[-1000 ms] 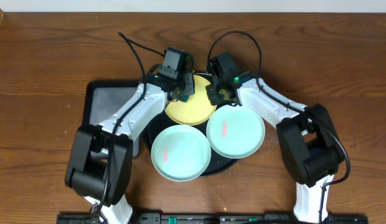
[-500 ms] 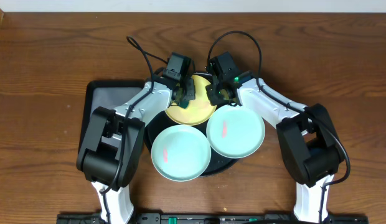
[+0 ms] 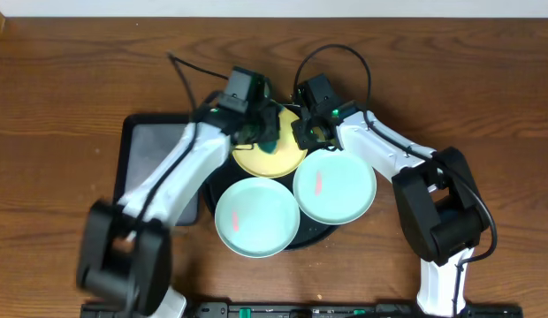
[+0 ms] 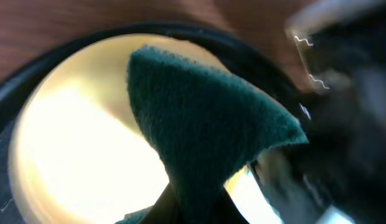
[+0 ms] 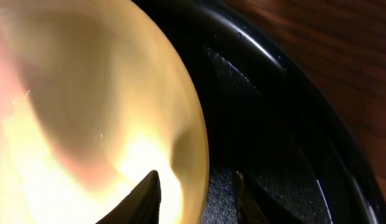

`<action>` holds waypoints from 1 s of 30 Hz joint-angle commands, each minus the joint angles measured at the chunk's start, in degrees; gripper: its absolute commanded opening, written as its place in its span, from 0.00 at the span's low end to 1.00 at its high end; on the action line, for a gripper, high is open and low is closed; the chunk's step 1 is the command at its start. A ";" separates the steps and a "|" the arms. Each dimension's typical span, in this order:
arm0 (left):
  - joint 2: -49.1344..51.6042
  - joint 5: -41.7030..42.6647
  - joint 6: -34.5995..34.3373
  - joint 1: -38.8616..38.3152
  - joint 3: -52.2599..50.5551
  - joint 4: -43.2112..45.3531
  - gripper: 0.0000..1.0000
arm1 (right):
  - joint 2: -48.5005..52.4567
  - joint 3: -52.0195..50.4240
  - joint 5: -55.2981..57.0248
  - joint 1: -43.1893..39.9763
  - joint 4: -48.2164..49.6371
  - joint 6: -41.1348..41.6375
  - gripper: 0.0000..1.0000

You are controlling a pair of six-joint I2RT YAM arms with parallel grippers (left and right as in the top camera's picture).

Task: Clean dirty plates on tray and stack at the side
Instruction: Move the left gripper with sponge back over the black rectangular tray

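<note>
Mostly motion-blurred, left arm [image 3: 181,168] stretches across desk [image 3: 62,71]; black tray [image 5: 274,124] half hidden by yellow plate [image 3: 272,161] and two mint plates [image 3: 256,216]. Green sponge [image 4: 205,124] clamped tight in left fingers [image 4: 159,213], above yellow plate; right fingers [image 5: 149,196] slightly parted, straddling its rim, tips in view; mint plates on the near side of both.

Robotics lab test station. Identified by a left arm [image 3: 168,177] and a right arm [image 3: 389,155], white with black joints, mounted at a black rail [image 3: 256,310] on the near edge of a dark wood-grain tabletop [image 3: 62,71]. Loose cables [image 3: 345,51] looped at the far side. Pale wall [image 3: 345,7] beyond. Plastic plates [image 3: 256,216] on a round black tray [image 3: 320,236]; rectangular tray [image 3: 141,150] at left.
</note>
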 commanded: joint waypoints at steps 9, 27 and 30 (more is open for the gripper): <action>-25.00 -31.43 -0.48 4.26 0.59 -20.57 0.08 | 1.84 -0.09 -0.26 0.83 -0.02 0.76 0.33; -26.91 -34.62 -4.37 17.73 -6.27 -34.49 0.07 | 2.29 -0.09 -0.44 0.83 -0.09 0.87 0.29; -26.91 -34.49 -4.44 17.88 -8.07 -31.98 0.08 | 2.34 -0.09 -0.44 0.83 -0.09 0.87 0.15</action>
